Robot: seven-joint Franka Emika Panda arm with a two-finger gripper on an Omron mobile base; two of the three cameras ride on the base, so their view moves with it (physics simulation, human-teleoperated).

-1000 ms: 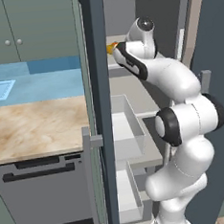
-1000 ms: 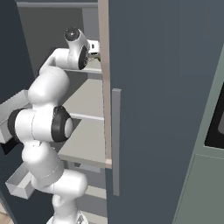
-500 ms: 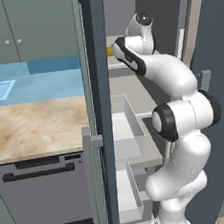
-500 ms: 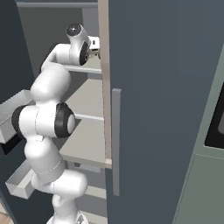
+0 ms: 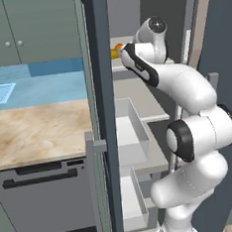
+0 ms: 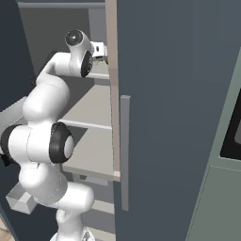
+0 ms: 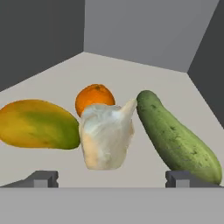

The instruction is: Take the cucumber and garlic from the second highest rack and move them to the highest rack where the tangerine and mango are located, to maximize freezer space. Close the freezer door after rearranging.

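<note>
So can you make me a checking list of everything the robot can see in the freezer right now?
Surface: the highest rack is a flat light grey plate holding four foods.
Job's things: the garlic lies in the middle, between the mango and the cucumber; the tangerine sits just behind it. The garlic's tip looks to touch the cucumber. The freezer door stands open.
Clutter: nothing seen.
Grippers: the gripper is open, its tips wide apart on either side of the garlic and not touching it.
Cables: nothing seen.
Surroundings: clear-fronted drawers lower in the freezer, a counter and a dishwasher to the left.
</note>
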